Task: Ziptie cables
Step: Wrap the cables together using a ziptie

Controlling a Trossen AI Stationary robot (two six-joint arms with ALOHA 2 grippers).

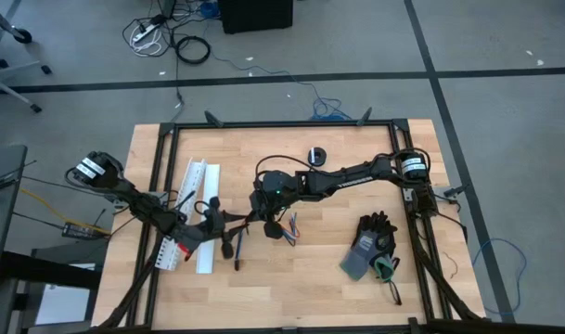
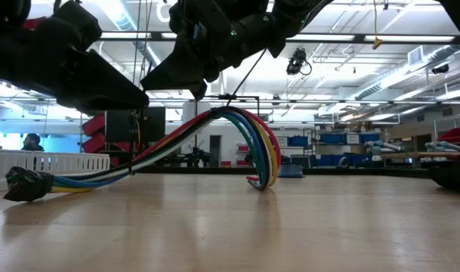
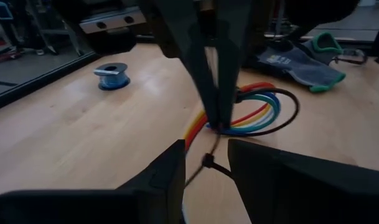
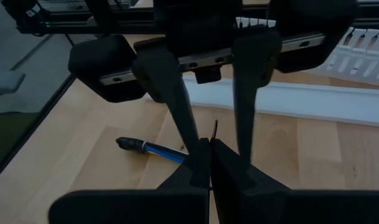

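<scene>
The cables (image 2: 214,125) are a coloured bundle arched over the table. Its taped end (image 2: 24,183) and its loose tips (image 2: 261,183) rest on the wood. A thin black ziptie (image 3: 209,163) runs up from its small head to my right gripper (image 4: 208,158), which is shut on it above the bundle's straight stretch, between the taped end and the arch. My left gripper (image 3: 208,171) reaches in from the table's left (image 1: 228,223). Its fingers stand a narrow gap apart on either side of the ziptie's head. A thin black strand (image 3: 294,106) loops outside the coloured wires. My right gripper pinches the ziptie's thin strip between its two fingertips (image 3: 219,121), slanting down from the table's right. A short free end (image 4: 215,129) pokes out past the shut fingers. The tips sit well above the cables, clear of them. My left gripper has the ziptie's head (image 3: 209,163) in the gap between its fingers; I cannot tell whether either finger touches it or the cables.
A long white slotted channel (image 1: 200,209) lies by the left arm. A small blue roll (image 3: 111,73) sits toward the far edge. Dark gloves (image 1: 370,246) lie at the right. Black frame rails (image 1: 282,123) border the table.
</scene>
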